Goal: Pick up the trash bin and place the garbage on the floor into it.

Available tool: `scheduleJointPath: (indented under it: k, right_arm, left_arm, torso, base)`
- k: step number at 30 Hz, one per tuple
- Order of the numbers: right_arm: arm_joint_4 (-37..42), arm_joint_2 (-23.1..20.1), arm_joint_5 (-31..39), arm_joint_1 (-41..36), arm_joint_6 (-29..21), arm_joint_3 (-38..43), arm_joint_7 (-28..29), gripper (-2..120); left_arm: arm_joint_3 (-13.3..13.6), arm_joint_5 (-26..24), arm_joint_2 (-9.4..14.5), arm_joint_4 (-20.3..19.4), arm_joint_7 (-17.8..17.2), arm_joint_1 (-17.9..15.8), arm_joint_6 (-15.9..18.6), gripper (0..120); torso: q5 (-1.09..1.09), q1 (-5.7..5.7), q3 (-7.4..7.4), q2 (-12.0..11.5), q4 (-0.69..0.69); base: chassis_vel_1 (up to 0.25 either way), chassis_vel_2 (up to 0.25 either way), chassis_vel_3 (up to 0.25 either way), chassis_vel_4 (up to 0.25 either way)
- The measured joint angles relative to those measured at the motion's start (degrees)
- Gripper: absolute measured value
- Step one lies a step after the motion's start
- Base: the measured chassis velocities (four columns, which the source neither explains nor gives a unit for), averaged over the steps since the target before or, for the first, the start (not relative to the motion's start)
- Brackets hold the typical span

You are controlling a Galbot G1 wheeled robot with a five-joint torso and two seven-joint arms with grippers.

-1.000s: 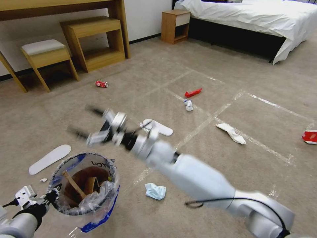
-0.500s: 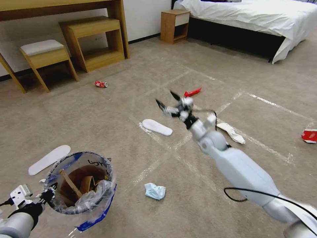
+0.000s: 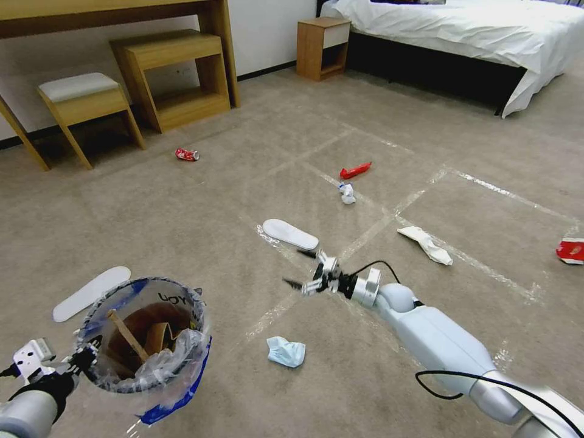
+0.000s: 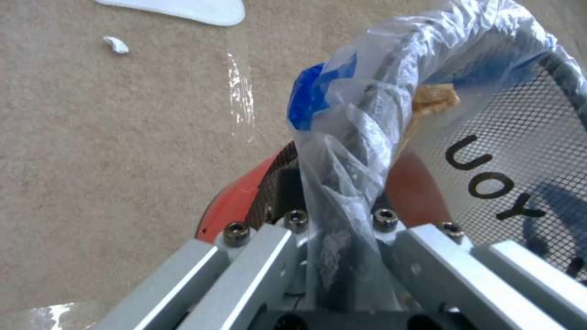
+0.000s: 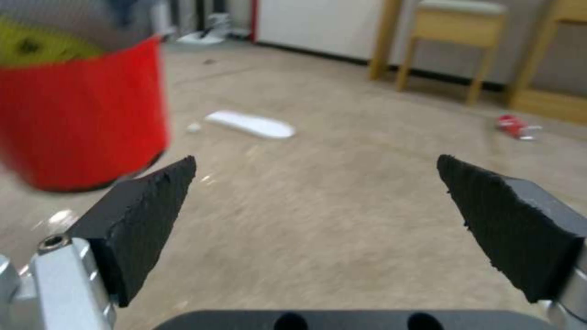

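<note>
Two claws share the job: the left claw point(image 3: 82, 359) pinches the rim of the trash bin point(image 3: 146, 340), holding it off the floor point(image 3: 426, 152) mouth-up to catch litter, while the right claw point(image 3: 299, 269), spread wide and empty, hangs low above the face mask point(image 3: 286, 351), likely its target

Left arm: seen at the lower left corner of the head view, forearm angled up and inward. Left pincer point(image 3: 82, 359): closed on the trash bin point(image 3: 146, 340) at its near rim, the bin being held off the floor; plastic liner is pinched between the fingers point(image 4: 269, 256).

Right arm: extended forward and inward from the lower right, low over the floor. Right pincer point(image 3: 307, 271): spread wide, nothing held; black pads point(image 5: 146, 215) are set well apart.
</note>
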Motion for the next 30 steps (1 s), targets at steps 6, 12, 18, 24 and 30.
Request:
scheduleJointPath:
  k: [6, 12, 18, 24, 30]
  right_arm:
    - [-1.8, 0.1, -4.4, 0.3, 1.6, -1.9, -5.8, 100]
    - [-3.0, 0.0, -8.0, 1.3, 3.3, -4.1, -7.9, 100]
    - [-5.7, 2.0, -12.6, 2.2, 4.5, -6.3, -9.5, 100]
    - [-9.8, 4.3, -15.2, 3.3, 5.7, -7.8, -10.6, 100]
    - [-14.5, 6.9, -16.8, 3.7, 6.5, -7.9, -10.9, 100]
  left_arm:
    - [0.7, 0.4, -0.4, 0.4, 0.0, -0.3, 0.0, 0]
    - [0.8, 0.5, -0.6, 0.4, 0.0, -0.3, -0.1, 0]
    - [0.9, 0.9, -1.0, 0.4, 0.0, -0.3, -0.1, 0]
    - [1.0, 1.1, -1.1, 0.6, 0.1, -0.4, -0.1, 0]
    - [0.9, 0.9, -0.9, 0.6, 0.1, -0.6, -0.1, 0]
  torso:
    - [0.00, 0.00, 0.00, 0.0, 0.00]
    - [-0.01, 0.00, 0.00, 0.0, -0.01]
    - [0.00, 0.00, 0.00, 0.0, -0.01]
    - [-0.01, 0.00, 0.00, 0.0, -0.01]
    - [0.00, 0.00, 0.00, 0.0, 0.00]
  base:
    - [0.000, 0.000, 0.000, 0.000]
    - [0.000, 0.000, 0.000, 0.000]
    - [0.000, 0.000, 0.000, 0.000]
    - [0.000, 0.000, 0.000, 0.000]
    - [0.000, 0.000, 0.000, 0.000]
